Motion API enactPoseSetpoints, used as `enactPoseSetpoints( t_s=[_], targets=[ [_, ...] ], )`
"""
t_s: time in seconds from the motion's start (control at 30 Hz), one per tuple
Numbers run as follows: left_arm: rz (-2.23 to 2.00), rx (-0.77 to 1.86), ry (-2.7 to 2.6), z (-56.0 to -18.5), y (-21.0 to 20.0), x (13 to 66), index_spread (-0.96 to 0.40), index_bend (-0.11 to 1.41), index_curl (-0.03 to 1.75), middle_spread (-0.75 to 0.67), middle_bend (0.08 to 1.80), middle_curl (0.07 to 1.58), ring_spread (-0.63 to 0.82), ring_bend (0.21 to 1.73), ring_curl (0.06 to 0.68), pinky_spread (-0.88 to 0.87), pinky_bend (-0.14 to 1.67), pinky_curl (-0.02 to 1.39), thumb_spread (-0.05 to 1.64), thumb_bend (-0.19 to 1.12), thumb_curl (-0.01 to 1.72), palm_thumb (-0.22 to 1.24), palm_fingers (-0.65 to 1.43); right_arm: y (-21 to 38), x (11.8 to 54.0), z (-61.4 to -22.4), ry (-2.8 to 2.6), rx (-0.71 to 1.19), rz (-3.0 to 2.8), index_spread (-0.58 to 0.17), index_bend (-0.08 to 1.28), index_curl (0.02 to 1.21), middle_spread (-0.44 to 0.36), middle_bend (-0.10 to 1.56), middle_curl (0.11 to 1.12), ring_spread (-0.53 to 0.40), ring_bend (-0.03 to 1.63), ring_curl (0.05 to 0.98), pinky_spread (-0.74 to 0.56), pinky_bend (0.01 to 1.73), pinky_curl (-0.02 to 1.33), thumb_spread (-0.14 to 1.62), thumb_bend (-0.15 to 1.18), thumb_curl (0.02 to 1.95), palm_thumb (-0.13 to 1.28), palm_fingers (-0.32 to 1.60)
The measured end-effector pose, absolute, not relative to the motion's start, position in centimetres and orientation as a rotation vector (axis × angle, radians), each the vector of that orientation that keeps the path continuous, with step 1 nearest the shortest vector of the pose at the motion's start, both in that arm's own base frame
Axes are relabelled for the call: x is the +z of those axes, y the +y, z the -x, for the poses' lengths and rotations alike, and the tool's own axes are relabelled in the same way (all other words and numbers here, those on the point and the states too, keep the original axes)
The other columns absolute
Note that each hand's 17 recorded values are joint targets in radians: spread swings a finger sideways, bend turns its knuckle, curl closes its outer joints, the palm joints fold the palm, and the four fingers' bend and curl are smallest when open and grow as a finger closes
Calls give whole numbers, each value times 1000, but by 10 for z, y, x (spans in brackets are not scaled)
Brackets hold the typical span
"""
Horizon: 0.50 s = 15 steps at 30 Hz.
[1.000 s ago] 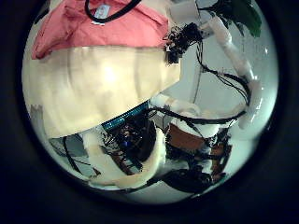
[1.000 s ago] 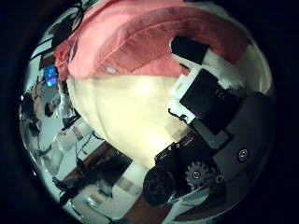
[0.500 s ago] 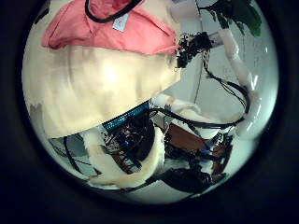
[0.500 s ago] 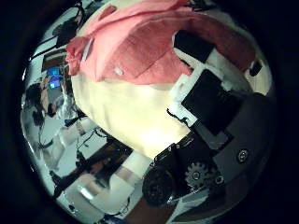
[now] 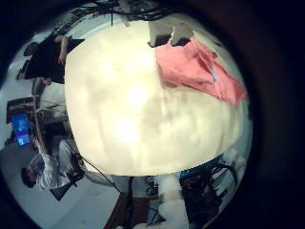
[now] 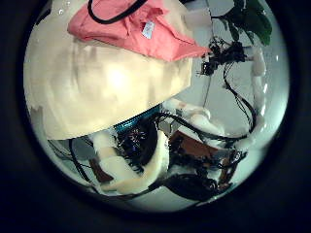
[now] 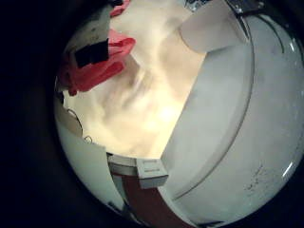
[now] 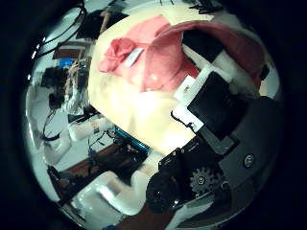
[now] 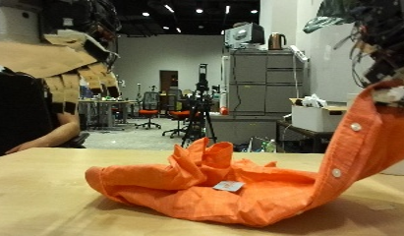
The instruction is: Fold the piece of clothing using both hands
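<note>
**Orange shirt half lifted off the tabletop**

The orange button shirt lies crumpled on the pale wooden tabletop, a white label showing on its folds. One edge, with white buttons along it, rises steeply off the heap to the right robot hand at the outside view's upper edge. In the right little-finger-side palm view that robot hand's fingers are curled over the cloth, clamped on it. The left robot hand is at the outside view's upper left; its palm views look down on the shirt from well above, and whether its fingers are apart or together I cannot tell.

The tabletop is otherwise bare and light-coloured. Behind it the room holds grey metal cabinets, office chairs and ceiling spotlights.
</note>
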<state>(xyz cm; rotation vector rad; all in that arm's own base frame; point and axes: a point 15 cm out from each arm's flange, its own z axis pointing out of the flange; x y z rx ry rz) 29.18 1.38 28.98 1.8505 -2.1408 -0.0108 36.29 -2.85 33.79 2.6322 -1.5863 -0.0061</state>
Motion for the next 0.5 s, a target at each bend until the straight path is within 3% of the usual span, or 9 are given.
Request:
enactPoseSetpoints(
  t_s=[0.27, 0.5],
  targets=[
    [-1870, 16, -2101, -285, 30, 286, 172, 160, 277, 396, 211, 325, 589, 403, 216, 519, 279, 313, 1193, -12, 267, 256, 10, 118, 384, -390, -1321, 112, -2865, -252, 1015, 884, -120, 1294, 780, -202, 1325, 690, -321, 1253, 649, 1173, 29, 835, 1128, 1133],
    [-1904, 42, -2067, -279, 40, 288, 186, 161, 281, 395, 212, 326, 589, 395, 215, 519, 269, 312, 1248, 8, 277, 355, 18, 231, 360, -430, -1096, 69, -2946, -252, 1005, 891, -121, 1296, 783, -203, 1326, 696, -319, 1260, 647, 1196, 8, 858, 1105, 1127]
  ],
)
